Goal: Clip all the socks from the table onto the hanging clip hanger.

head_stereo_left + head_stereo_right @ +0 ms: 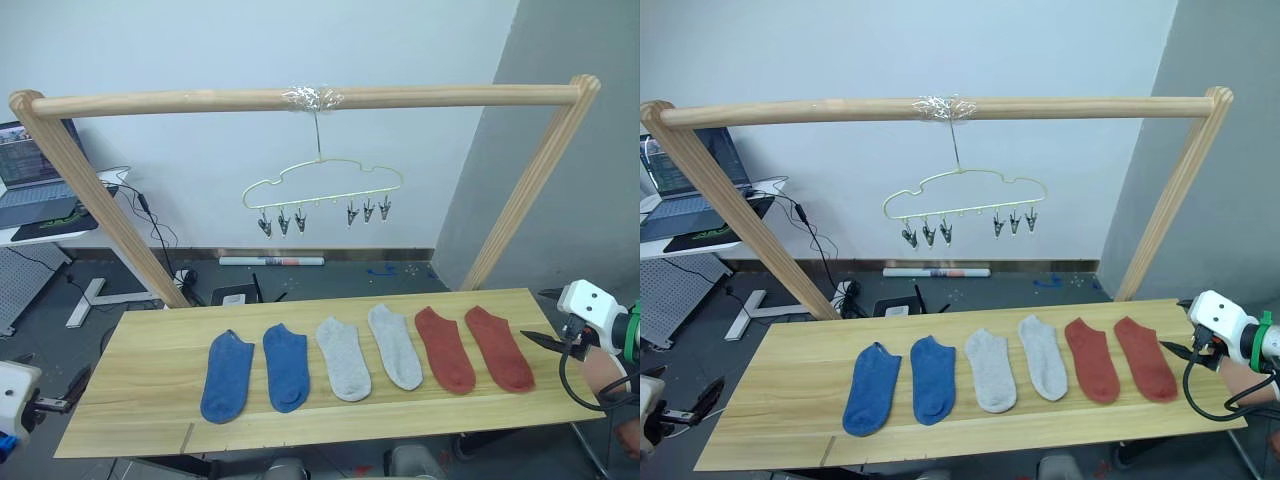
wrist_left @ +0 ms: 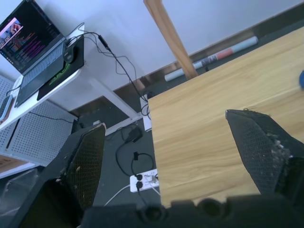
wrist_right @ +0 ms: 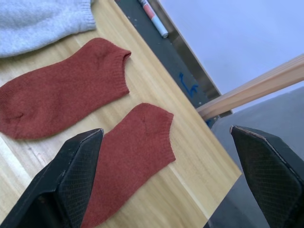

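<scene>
Six socks (image 1: 362, 358) lie in a row on the bench (image 1: 140, 385); the right gripper (image 3: 171, 180) (fingers spread, empty) hovers over the rightmost red sock (image 3: 130, 156), while the left gripper (image 2: 180, 156) is open off the bench's left end.

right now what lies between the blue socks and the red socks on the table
The two grey socks lie side by side between the blue socks and the red socks, seen in both eye views.

My left hand (image 2: 166, 156) hangs low at the near left, fingers spread; my right hand (image 3: 166, 175) sits at the right, fingers wide apart.
</scene>
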### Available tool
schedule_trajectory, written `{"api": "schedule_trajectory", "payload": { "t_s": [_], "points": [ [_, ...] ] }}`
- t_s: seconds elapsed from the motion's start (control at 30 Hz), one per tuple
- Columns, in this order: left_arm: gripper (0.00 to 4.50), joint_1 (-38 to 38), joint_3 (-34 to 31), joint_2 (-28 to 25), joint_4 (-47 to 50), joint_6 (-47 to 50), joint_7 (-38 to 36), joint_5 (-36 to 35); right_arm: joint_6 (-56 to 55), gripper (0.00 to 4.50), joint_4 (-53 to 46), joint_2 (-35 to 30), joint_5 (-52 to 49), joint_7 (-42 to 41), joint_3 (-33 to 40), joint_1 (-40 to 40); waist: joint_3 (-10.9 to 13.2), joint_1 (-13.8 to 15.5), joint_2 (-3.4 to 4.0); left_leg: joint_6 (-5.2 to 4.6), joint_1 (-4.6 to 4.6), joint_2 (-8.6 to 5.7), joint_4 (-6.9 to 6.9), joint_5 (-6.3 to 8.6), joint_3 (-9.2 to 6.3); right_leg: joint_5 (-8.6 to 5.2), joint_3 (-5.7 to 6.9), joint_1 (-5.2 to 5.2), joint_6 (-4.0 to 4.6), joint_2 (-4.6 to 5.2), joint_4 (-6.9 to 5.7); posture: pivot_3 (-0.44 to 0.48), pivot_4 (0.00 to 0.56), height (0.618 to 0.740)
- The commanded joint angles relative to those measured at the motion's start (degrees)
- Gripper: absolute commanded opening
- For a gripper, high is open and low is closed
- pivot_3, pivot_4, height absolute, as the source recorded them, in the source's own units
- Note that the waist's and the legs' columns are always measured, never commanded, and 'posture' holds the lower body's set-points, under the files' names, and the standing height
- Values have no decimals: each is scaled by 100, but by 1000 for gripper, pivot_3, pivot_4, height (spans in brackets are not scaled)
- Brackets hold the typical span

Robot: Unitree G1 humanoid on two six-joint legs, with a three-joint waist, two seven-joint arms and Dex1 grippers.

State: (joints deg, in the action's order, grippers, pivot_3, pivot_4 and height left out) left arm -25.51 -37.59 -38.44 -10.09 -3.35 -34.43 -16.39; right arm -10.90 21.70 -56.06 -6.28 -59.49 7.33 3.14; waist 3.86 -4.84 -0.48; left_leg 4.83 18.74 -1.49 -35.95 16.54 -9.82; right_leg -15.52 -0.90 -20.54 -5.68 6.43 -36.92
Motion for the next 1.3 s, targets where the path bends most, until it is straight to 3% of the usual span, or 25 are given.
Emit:
{"api": "schedule_trajectory", "payload": {
  "t_s": [0.03, 0.17, 0.3, 0.57, 0.7, 0.8, 0.97, 1.3],
  "points": [
    [4500, -24, 142, 314, 855, 263, 122, -220, 225, 4480, -900, 149, -298, 29, 144, -351, -4, 4, -8, 0, 0, 4, 0, 1, 0, 5, 0, 0, -9, -3, 1, -114, 6, 740],
    [4500, 88, 541, 831, 1715, 680, 371, -316, 715, 4480, -1940, 351, -543, 134, 232, -743, 2, 15, -10, -2, 1, 4, -6, 3, 3, 6, -5, 2, -11, -3, 0, -131, 26, 740],
    [4500, 558, 1103, 1268, 2498, 1118, 694, -396, 1452, 4480, -2987, 585, -912, 324, 212, -620, 55, 18, -19, -2, 0, 11, -15, 2, 4, 3, -5, 5, -4, -9, -4, -150, 56, 740],
    [4500, 2121, 1800, 1743, 3026, 1786, 1378, -514, 3030, 4480, -4734, 1083, -1687, 838, -212, 389, 273, -16, -22, -1, 4, 22, -19, 1, 5, 22, -15, 4, -28, -26, 3, -190, 136, 740],
    [4500, 2825, 2096, 1987, 2836, 1723, 1610, -361, 3558, 4480, -5087, 1438, -1889, 1062, -564, 933, 417, -13, -38, -2, 32, 20, -17, 1, 5, 39, -18, -48, -2, -26, 5, -197, 165, 740],
    [3952, 3153, 2261, 2132, 2603, 1599, 1658, -300, 3788, 4500, -5206, 1610, -1972, 1156, -742, 1230, 510, -14, -36, -2, 78, 19, -19, 0, 6, 55, -18, -91, 24, -27, 8, -206, 187, 740],
    [2468, 3465, 2379, 2289, 2133, 1339, 1823, -73, 4030, 4500, -5280, 1783, -2092, 1220, -889, 1617, 662, -24, -30, -4, 120, 19, -22, 0, 9, 58, -17, -139, 28, -27, 6, -220, 220, 740],
    [2468, 4292, 2632, 2578, 1082, 680, 1891, 217, 4417, 4500, -5346, 2105, -2257, 1287, -1130, 2179, 988, -62, -40, -17, 206, 22, -90, 7, 9, 63, 4, -179, 29, -27, -1, -247, 280, 740]
  ]
}}
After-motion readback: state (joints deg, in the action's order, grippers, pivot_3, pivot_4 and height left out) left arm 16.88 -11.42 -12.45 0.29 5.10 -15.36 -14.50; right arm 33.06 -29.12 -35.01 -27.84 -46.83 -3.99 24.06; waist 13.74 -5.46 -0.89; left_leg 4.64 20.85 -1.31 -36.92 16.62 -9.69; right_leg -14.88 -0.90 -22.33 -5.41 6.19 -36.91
